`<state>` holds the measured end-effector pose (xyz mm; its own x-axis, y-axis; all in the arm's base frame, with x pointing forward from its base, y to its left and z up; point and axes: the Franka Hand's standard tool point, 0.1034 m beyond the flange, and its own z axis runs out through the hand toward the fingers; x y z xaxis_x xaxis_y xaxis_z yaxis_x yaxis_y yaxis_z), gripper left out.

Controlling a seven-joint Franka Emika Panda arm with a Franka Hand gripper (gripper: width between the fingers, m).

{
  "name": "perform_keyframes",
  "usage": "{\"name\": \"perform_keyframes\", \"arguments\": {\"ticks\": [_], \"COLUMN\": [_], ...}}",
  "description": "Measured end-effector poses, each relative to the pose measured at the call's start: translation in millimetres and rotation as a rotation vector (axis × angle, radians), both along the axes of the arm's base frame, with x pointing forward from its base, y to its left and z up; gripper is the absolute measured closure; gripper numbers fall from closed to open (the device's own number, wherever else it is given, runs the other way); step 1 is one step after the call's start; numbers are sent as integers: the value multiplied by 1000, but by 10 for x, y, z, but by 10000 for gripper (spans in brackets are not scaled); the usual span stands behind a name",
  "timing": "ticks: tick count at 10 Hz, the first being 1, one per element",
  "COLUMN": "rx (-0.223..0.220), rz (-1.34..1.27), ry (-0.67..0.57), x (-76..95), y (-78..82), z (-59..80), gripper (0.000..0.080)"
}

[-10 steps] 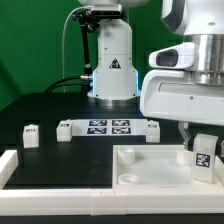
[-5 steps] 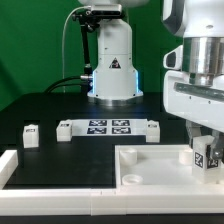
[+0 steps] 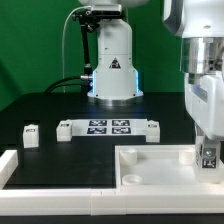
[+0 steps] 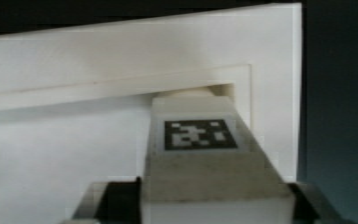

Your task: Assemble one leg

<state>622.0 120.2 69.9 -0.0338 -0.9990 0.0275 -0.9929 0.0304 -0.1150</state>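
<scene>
My gripper [image 3: 209,158] is at the exterior view's right edge, shut on a white leg [image 3: 210,155] with a black-and-white tag. It holds the leg upright in the near right corner of the large white tabletop [image 3: 150,170]. In the wrist view the leg [image 4: 202,140] fills the space between my dark fingers [image 4: 114,203], its far end at the tabletop's raised inner corner [image 4: 229,80]. Two more legs lie on the dark table: one [image 3: 31,134] at the left, one [image 3: 64,129] beside the marker board.
The marker board [image 3: 110,127] lies at the middle back, with another small white part [image 3: 153,128] at its right end. The robot base [image 3: 112,60] stands behind it. A white rim piece [image 3: 8,165] sits at front left.
The gripper with the leg has turned, staying at the tabletop's corner. Nothing else has moved.
</scene>
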Motion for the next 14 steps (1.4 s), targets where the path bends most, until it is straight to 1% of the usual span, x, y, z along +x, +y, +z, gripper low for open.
{"name": "perform_keyframes", "arguments": {"ticks": [1,2,3,4,5,7,9,10,14], "rx": [-1,-18,-32,-41,-64,-92,-132,-156,-224], "rz": [17,152,276,356,527,765,1026,1176,1555], "ry": [0,1,3,4,9,14,24,32,66], "x": [-7,-7,-7,-3,13,51,56,60,77], "y": [35,47,67,85,93,90,106,92,-5], "z": [-1,1,4,11,26,46,49,50,49], "gripper": [307,307,184,160,160,151,151,151,151]}}
